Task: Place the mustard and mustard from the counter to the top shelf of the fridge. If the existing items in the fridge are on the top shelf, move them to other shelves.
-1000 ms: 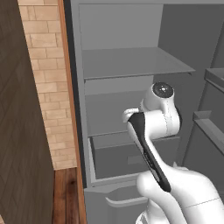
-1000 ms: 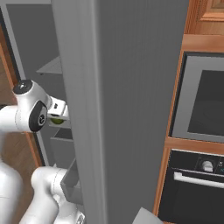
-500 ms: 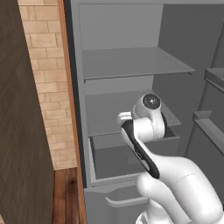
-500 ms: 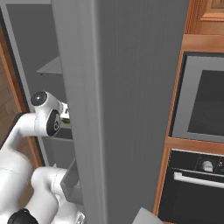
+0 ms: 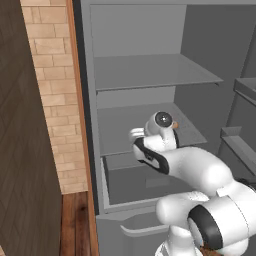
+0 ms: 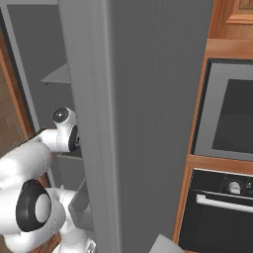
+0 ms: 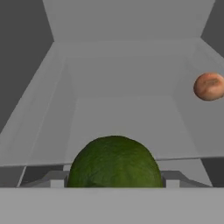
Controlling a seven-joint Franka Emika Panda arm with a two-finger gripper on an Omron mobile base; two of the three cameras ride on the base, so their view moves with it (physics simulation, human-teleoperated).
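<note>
Two small balls sit inside the fridge [image 5: 135,30]: a dark green ball [image 7: 114,161] right up vs. the hand cam, low centre, and an orange-brown ball [image 7: 209,86] further in, to the right in that view, well apart from the green one. Green ball lies btwn the two claw fingers [image 7: 57,183], w/ a finger base showing at each flank, so the claw [image 7: 114,181] looks clamped on it; actual contact at the pads is hidden by the ball. In the left base view the orange-brown ball [image 5: 175,124] peeks out just beside the arm's wrist, on the middle shelf [image 5: 120,130]. Top shelf [image 5: 150,72] is the grey board above it, bare where visible. Arm reaches into the fridge at about middle-shelf height, above the grey box-shaped drawer [image 5: 130,182]. Fridge door [image 6: 148,123] stands open & blocks most of the right base view; the wrist shows to its left there. Brick wall [image 5: 50,90] + a dark wood panel [image 5: 20,150] sit left of the fridge; a black oven [image 6: 222,148] in wooden cabinets stands to the right.
</note>
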